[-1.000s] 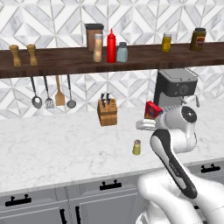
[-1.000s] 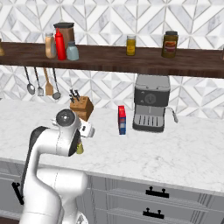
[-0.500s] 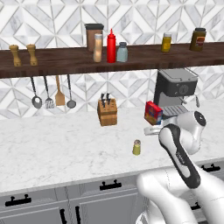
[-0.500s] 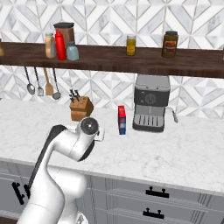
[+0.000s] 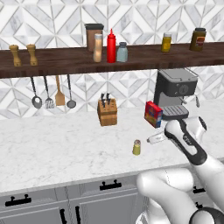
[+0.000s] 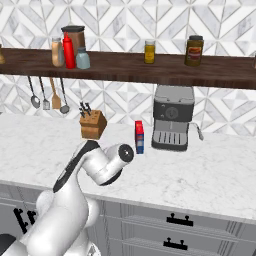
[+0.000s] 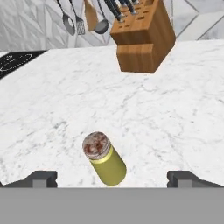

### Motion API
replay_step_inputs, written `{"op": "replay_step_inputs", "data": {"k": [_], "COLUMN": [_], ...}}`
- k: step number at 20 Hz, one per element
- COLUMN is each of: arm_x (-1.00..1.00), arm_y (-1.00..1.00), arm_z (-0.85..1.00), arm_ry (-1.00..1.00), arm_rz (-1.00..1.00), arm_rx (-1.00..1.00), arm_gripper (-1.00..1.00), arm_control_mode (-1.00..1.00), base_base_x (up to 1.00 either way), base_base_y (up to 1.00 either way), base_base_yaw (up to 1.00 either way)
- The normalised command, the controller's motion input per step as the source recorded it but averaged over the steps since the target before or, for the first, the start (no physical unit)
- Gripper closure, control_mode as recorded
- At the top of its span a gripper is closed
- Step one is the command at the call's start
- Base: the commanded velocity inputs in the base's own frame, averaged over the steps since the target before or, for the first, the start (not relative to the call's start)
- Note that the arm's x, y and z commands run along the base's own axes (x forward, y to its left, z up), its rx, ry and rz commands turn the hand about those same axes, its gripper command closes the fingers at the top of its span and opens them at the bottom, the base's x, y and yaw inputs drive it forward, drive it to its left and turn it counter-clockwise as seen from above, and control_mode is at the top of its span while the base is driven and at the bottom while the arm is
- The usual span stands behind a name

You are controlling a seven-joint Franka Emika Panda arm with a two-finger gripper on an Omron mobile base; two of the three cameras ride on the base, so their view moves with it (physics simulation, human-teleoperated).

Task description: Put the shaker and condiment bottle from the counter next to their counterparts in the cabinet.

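So in the last second the arm has swung round and dropped from a curled-up pose to the right of the shaker (image 5: 137,147), and now the hand camera looks down at an angle onto it. The shaker itself hasn't budged: same spot on the desk (image 5: 57,144), in front of and a bit right of the knife block (image 5: 107,112), well apart from it. The tan bottle (image 5: 98,47) is already up on the shelf (image 5: 52,61), just beside the red squeeze bottle (image 5: 111,46), with the blue-grey shaker (image 5: 122,52) on that bottle's other side. So my read is the bottle half is done and this is the lineup for the shaker pick.

The end effector (image 7: 112,178) is wide open with nothing in it; its two dark tips (image 7: 41,178) sit far apart, one either side of the shaker, low in the hand view. They aren't touching it yet.

Orientation: the shaker stands upright, long axis vertical, silver cap pointing up. In the hand view it looks tilted with the cap leaning up-left, but that's just the camera angle. Being upright, it should suit a side pinch around the body below the cap.
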Motion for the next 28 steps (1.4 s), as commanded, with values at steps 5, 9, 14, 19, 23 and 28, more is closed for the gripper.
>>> {"op": "replay_step_inputs", "data": {"k": [5, 9, 14, 19, 23, 28], "arm_x": [0.13, 0.07, 0.06, 0.11, 0.05, 0.02], "arm_y": [-0.05, -0.16, -0.11, -0.01, 0.0, 0.0], "arm_z": [-0.14, 0.0, -0.01, -0.16, -0.23, -0.08], "arm_ry": [-0.11, -0.14, -0.14, -0.05, 0.0, 0.02], "arm_rz": [0.27, 0.28, 0.31, 0.32, 0.34, 0.19], "arm_rx": [0.01, 0.0, 0.0, 0.0, 0.0, 0.02], "arm_gripper": [-1.0, -1.0, -1.0, -1.0, -1.0, -1.0], "arm_control_mode": [-1.0, -1.0, -1.0, -1.0, -1.0, -1.0], "base_base_x": [0.0, 0.0, 0.0, 0.0, 0.0, 0.0], "base_base_y": [0.0, 0.0, 0.0, 0.0, 0.0, 0.0], "base_base_yaw": [0.0, 0.0, 0.0, 0.0, 0.0, 0.0]}}
